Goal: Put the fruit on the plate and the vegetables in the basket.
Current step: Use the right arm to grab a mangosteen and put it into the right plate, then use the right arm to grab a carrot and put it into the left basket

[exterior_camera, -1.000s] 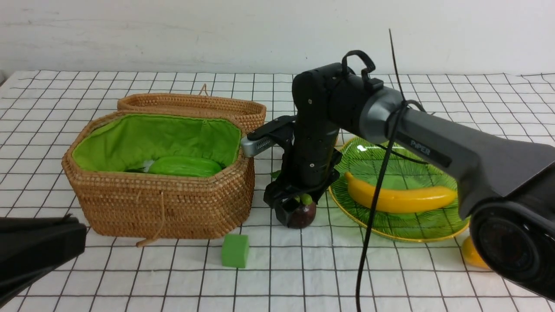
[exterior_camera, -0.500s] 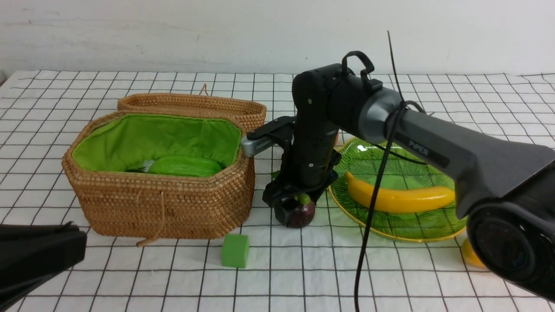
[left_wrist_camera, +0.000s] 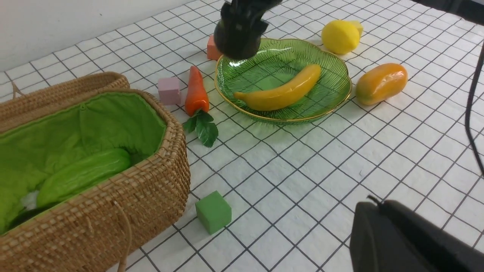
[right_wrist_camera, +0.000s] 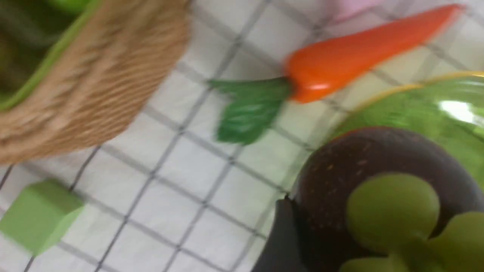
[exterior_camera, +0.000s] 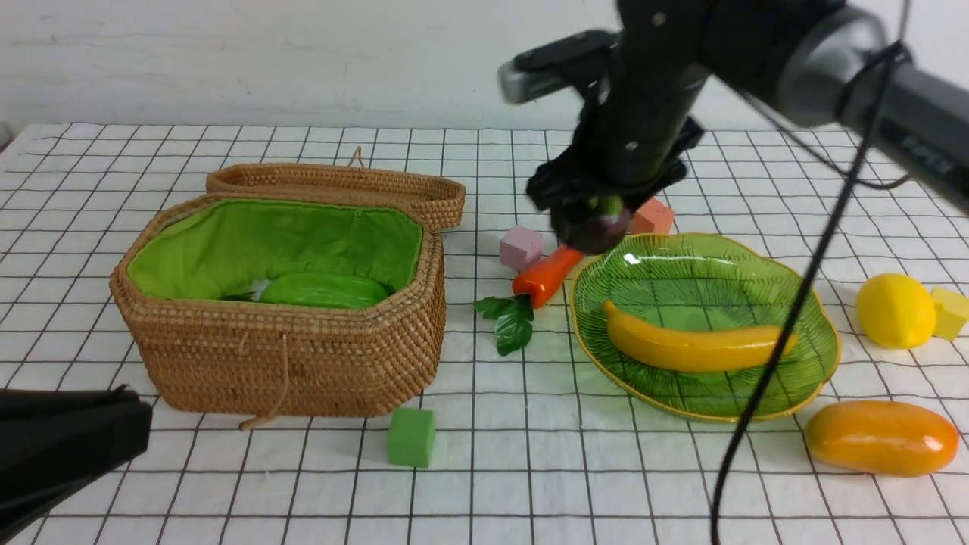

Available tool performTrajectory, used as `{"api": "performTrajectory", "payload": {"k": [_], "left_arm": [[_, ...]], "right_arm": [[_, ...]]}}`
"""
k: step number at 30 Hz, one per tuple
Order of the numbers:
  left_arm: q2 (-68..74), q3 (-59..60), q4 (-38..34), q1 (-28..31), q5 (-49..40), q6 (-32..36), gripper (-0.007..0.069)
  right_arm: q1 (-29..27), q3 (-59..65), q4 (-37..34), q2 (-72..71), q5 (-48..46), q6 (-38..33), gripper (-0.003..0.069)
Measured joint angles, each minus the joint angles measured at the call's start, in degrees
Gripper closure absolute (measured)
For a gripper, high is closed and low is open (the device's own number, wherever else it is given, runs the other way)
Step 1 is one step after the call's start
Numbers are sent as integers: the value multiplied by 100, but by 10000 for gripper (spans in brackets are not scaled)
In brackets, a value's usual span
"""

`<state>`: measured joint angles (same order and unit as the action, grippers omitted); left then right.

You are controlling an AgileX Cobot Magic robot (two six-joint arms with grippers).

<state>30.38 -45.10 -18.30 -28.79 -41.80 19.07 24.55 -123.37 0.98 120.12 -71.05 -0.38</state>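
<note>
My right gripper (exterior_camera: 594, 216) is shut on the dark purple mangosteen (exterior_camera: 599, 228) with a green cap (right_wrist_camera: 393, 211). It holds the fruit in the air above the far left rim of the green plate (exterior_camera: 757, 265). The banana (exterior_camera: 696, 344) lies on the plate. The lemon (exterior_camera: 895, 310) and the mango (exterior_camera: 882, 437) lie on the cloth right of the plate. The carrot (exterior_camera: 546, 276) lies between plate and basket (exterior_camera: 303, 356). The green gourd (exterior_camera: 322, 290) lies in the basket. The eggplant is hidden. My left gripper (left_wrist_camera: 374, 202) is shut and empty at the near left.
A green cube (exterior_camera: 411, 437) sits in front of the basket. A pink cube (exterior_camera: 521, 247) and an orange cube (exterior_camera: 652, 217) sit behind the carrot and plate. A yellow cube (exterior_camera: 952, 312) touches the lemon. The basket lid (exterior_camera: 341, 182) lies open behind it.
My right gripper has lifted the mangosteen off the cloth beside the basket and carried it up and to the right, over the plate's far left rim. The left arm has not moved.
</note>
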Motion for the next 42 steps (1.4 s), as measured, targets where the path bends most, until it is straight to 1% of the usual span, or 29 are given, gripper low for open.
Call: {"api": "performTrajectory", "payload": {"k": [4, 6, 11, 13, 14, 15, 16, 18, 21, 25, 27, 28, 29, 30, 32, 34, 37, 39, 42], "left_arm": [[0, 0, -147, 0, -6, 148, 638], [0, 0, -198, 0, -19, 177, 638], [0, 0, -229, 0, -19, 197, 638], [0, 0, -229, 0, -19, 214, 638], [0, 0, -229, 0, -19, 231, 638], [0, 0, -229, 0, -19, 231, 638], [0, 0, -229, 0, -13, 231, 638], [0, 0, -229, 0, 18, 236, 638], [0, 0, -233, 0, 119, 249, 638], [0, 0, -210, 0, 491, 278, 638], [0, 0, -210, 0, 620, 291, 638], [0, 0, -210, 0, 629, 291, 638], [0, 0, -210, 0, 669, 291, 638], [0, 0, -210, 0, 670, 291, 638], [0, 0, -216, 0, 665, 291, 638], [0, 0, -233, 0, 627, 293, 638], [0, 0, -275, 0, 537, 293, 638], [0, 0, -277, 0, 522, 293, 638], [0, 0, -277, 0, 429, 293, 638]], "right_arm": [[-911, 233, -490, 54, 0, 290, 85], [-1188, 417, -731, 184, 0, 303, 85], [-1525, 620, -959, 677, -6, 303, 85], [-1562, 645, -963, 763, 35, 319, 83], [-1568, 645, -938, 802, 71, 327, 64], [-1568, 645, -937, 803, 68, 332, 59], [-1568, 645, -911, 816, 93, 346, 20], [-1568, 645, -890, 801, 87, 377, -16], [-1568, 638, -885, 756, 71, 460, -20], [-1563, 428, -988, 552, 43, 878, 40], [-1512, 297, -1305, 450, 43, 947, 87], [-1500, 275, -1380, 435, 43, 948, 91], [-1377, 208, -1636, 399, 43, 948, 125], [-1328, 201, -1697, 393, 43, 948, 129], [-876, 183, -1945, 413, 312, 1025, 158], [-505, 161, -2009, 512, 645, 1164, 160], [-159, -33, -1924, 784, 1085, 1488, 150], [-102, -170, -1859, 906, 1228, 1594, 144], [-103, -626, -1677, 1382, 1295, 1965, 118]]}}
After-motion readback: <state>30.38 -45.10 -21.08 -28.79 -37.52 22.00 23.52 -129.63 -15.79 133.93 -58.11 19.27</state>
